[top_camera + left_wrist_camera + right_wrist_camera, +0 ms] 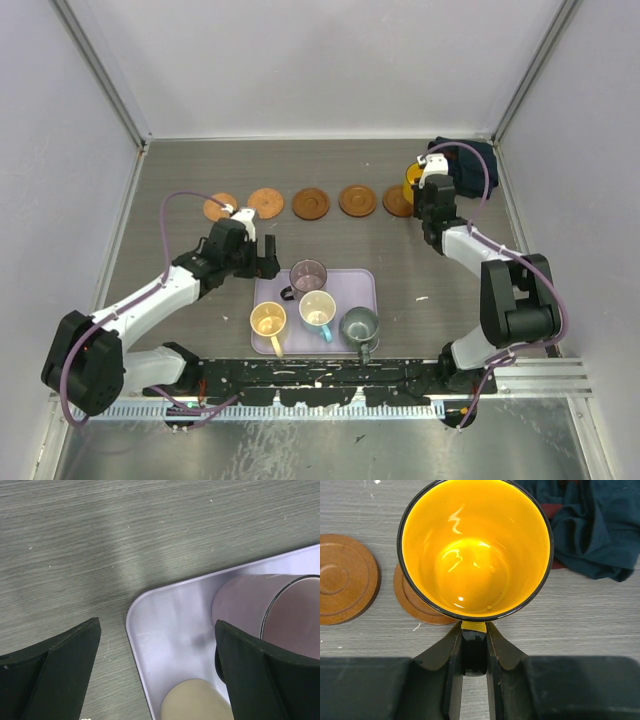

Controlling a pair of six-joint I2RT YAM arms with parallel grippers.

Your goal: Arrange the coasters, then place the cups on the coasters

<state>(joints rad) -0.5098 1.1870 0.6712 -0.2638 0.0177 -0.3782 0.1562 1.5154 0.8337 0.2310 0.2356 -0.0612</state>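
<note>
The right hand (474, 652) is pinched narrow on the handle of a glossy yellow-orange cup (475, 550) with a dark rim. It holds the cup over the rightmost of five flat round brown wooden coasters (410, 602); I cannot tell whether the base already rests there. Just beyond lies a dark blue folded cloth (590, 525). The left hand (157, 624) stands wide and empty at a corner of the lavender rectangular tray (170, 610), beside a translucent purple cup (280, 610). The coasters lie in a row across the grey table (330, 170), but arranging the cups is not done. Four cups sit on the tray, none yet on a coaster: the purple one, a cream-yellow cup (268, 320), a white cup with a blue handle (317, 308) and a grey-green cup (359, 324).
</note>
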